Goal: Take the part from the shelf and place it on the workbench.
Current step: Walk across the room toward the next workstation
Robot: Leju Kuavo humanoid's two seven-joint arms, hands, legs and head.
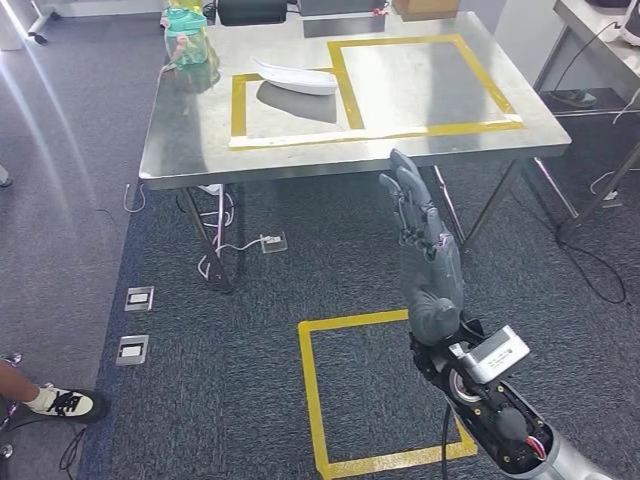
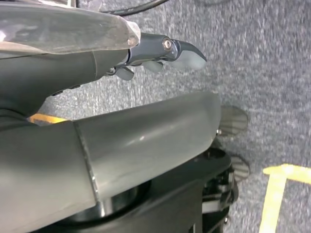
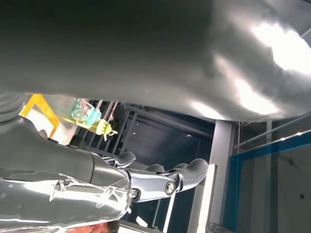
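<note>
**Empty right hand raised before the workbench**

Nearest to me, my right hand (image 1: 427,262) is lifted at about 3 o'clock in the head view, fingers (image 1: 407,195) stretched out and slightly apart, pointing toward the workbench (image 1: 189,150). It grasps nothing and touches nothing; it hangs over the grey carpet, short of the table's near edge. From the right wrist, the same fingers (image 3: 183,174) reach out straight and bare.

My left hand (image 2: 166,51) shows from its wrist camera, fingers extended over the carpet with nothing in them.

At about 12 o'clock the part (image 1: 294,77), a long, white, curved shell, lies flat on the steel top, across the corner of the smaller yellow tape rectangle (image 1: 238,105). A green container (image 1: 186,38) stands at 11 o'clock.
</note>
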